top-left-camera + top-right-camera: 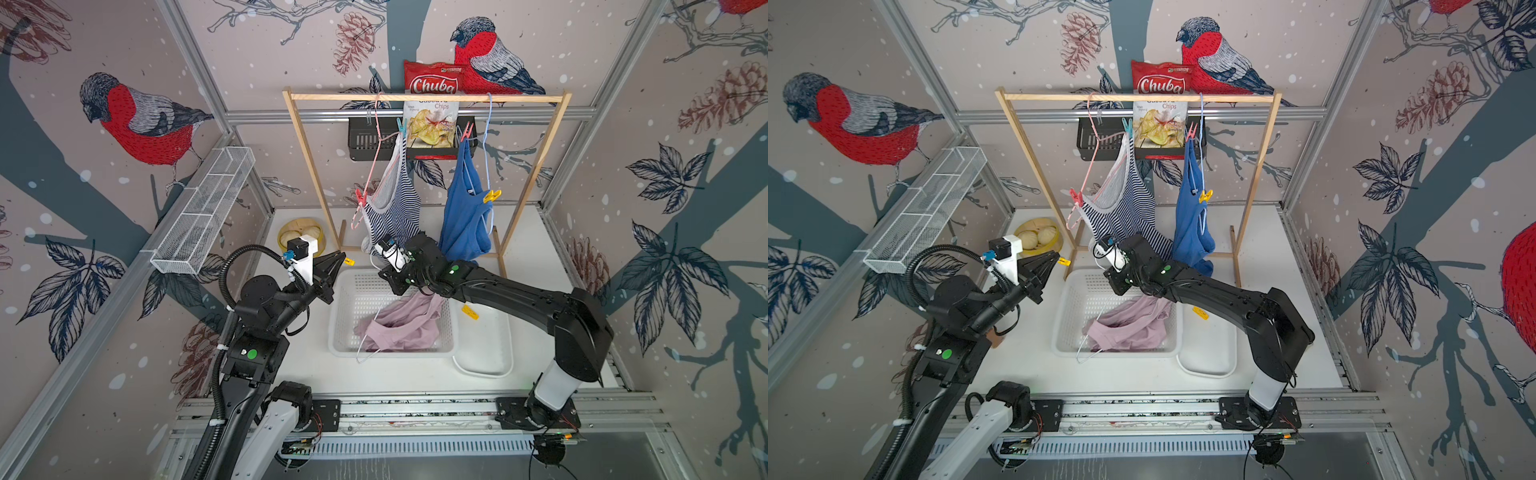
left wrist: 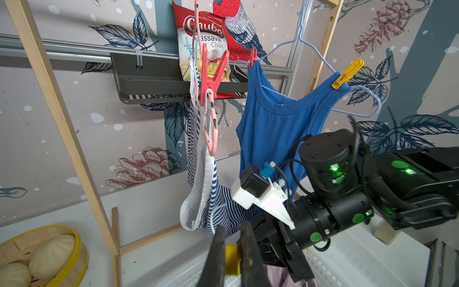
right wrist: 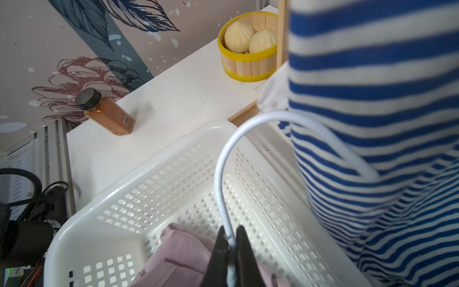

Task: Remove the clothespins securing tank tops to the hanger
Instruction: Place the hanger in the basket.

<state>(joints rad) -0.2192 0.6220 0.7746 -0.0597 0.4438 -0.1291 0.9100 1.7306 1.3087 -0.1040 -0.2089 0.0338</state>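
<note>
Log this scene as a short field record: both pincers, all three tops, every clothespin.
left pincer: shut on a yellow clothespin
right pincer: shut on the white hanger
striped tank top: on the pink hanger, pinned by the teal clothespin and a red clothespin
blue tank top: on the blue hanger, pinned by a second red clothespin and a second yellow clothespin
mauve tank top: in the white basket, no clothespin visible on it
third yellow clothespin: loose, in the white tray
</note>
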